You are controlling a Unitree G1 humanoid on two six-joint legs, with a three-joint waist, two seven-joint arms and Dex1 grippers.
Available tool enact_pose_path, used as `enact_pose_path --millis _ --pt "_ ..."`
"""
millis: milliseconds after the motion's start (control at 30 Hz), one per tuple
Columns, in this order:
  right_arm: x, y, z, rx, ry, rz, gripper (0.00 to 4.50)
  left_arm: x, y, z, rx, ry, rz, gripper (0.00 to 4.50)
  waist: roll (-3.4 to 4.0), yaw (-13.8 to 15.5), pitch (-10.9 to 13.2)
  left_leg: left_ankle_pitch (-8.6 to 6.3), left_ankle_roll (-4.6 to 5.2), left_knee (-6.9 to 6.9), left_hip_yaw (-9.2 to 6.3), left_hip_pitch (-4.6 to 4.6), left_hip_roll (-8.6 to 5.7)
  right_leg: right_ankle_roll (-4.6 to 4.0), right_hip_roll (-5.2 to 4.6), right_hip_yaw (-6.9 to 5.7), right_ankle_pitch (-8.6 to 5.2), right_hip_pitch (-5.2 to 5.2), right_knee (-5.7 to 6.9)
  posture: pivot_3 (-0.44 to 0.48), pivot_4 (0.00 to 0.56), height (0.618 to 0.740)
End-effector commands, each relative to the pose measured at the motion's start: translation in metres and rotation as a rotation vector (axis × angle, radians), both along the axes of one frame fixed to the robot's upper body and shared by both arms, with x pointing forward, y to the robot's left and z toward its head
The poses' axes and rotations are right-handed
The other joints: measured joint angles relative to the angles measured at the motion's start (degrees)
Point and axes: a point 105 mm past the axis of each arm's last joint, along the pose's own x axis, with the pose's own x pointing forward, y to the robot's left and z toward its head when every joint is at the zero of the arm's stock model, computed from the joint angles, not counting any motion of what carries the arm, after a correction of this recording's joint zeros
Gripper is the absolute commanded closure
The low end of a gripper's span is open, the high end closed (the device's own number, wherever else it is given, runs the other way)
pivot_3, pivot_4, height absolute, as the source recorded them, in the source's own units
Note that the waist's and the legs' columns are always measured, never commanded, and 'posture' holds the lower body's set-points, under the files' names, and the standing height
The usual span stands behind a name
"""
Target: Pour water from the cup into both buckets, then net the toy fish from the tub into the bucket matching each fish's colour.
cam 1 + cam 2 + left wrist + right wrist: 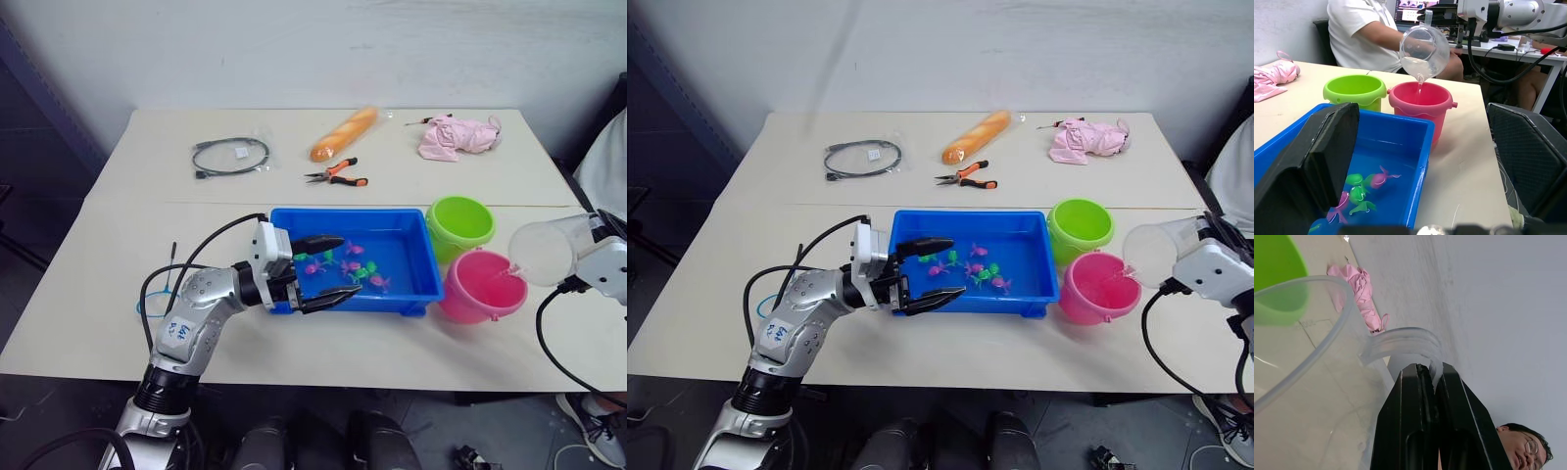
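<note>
In the left eye view, the clear cup (542, 252) is held tilted by the right tool (595, 257), with its mouth above the pink bucket (480, 285). The green bucket (459, 224) stands just beside the pink one, next to the blue tub (407, 276) on the surface (78, 294). The toy fish (345, 266), pink and green, lie in the tub. The left tool (321, 270) is spread wide over the near left corner of the tub and nothing is held in it.

In the left wrist view, a thin stream of water (1420, 87) is seen falling from the cup into the pink bucket. Whether the green bucket already has water cannot be told.

In the right wrist view, the two fingers (1410, 421) are clenched on the cup handle (1408, 343).

It is judged that the pouring step is in progress. No net is seen in either tool, and no fish are seen in either bucket, so the whole sorting is left to be done.
</note>
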Motion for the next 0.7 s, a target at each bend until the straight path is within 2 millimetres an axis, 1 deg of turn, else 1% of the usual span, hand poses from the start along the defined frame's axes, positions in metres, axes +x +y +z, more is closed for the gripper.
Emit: enact_pose_path --millis 33,167,233,333,433,533,633,700 --pt "-0.004 0.006 0.011 -0.021 -0.056 0.019 4.48 -0.003 -0.001 0.004 -0.011 -0.026 -0.006 0.00 0.00 0.0 0.0 0.00 0.00 0.00 0.00 0.00 0.00 0.00 0.00 0.00 0.00 0.00 0.00 0.000 0.150 0.740" --pt "-0.005 0.006 0.010 -0.016 -0.058 0.022 4.48 -0.003 -0.001 0.003 -0.009 -0.024 -0.003 0.00 0.00 0.0 0.0 0.00 0.00 0.00 0.00 0.00 0.00 0.00 0.00 0.00 0.00 0.00 0.00 0.000 0.150 0.740" --pt "-0.006 0.005 0.009 0.013 -0.058 0.019 4.48 -0.003 0.000 0.002 -0.008 -0.023 -0.001 0.00 0.00 0.0 0.0 0.00 0.00 0.00 0.00 0.01 0.00 0.00 0.00 0.00 0.00 0.00 0.00 0.000 0.150 0.740" --pt "-0.009 -0.004 0.010 0.181 -0.088 -0.011 4.48 -0.003 0.001 0.002 -0.007 -0.022 0.001 0.00 0.00 0.0 0.0 0.00 0.00 0.00 -0.01 0.01 0.01 0.00 0.00 0.00 0.00 0.01 0.00 0.000 0.150 0.740" --pt "-0.015 -0.017 0.017 0.339 -0.142 -0.063 4.48 -0.002 0.002 0.002 -0.005 -0.023 0.006 0.00 0.00 0.0 0.0 0.00 0.00 0.02 -0.02 0.00 0.01 0.00 0.00 0.00 0.00 0.01 0.01 0.000 0.150 0.740" --pt "-0.020 -0.029 0.024 0.567 -0.191 -0.082 4.48 -0.001 0.005 0.002 -0.004 -0.023 0.017 0.00 0.01 0.0 0.0 0.01 0.01 0.02 -0.03 -0.01 0.01 0.00 -0.02 -0.01 0.00 0.01 0.02 0.000 0.150 0.740" --pt "-0.018 -0.036 0.028 0.806 -0.201 -0.071 4.48 0.001 0.007 0.002 -0.004 -0.021 0.026 0.00 0.01 -0.1 0.0 0.01 0.01 0.02 -0.05 -0.01 0.02 0.00 -0.06 -0.01 0.00 0.01 0.02 0.000 0.150 0.740" --pt "-0.014 -0.040 0.034 0.877 -0.197 -0.092 4.48 0.002 0.009 0.003 -0.008 -0.020 0.036 0.00 0.01 -0.3 0.0 0.00 0.02 0.01 -0.05 0.00 0.04 -0.01 -0.08 0.00 0.00 0.01 0.03 0.000 0.150 0.740"
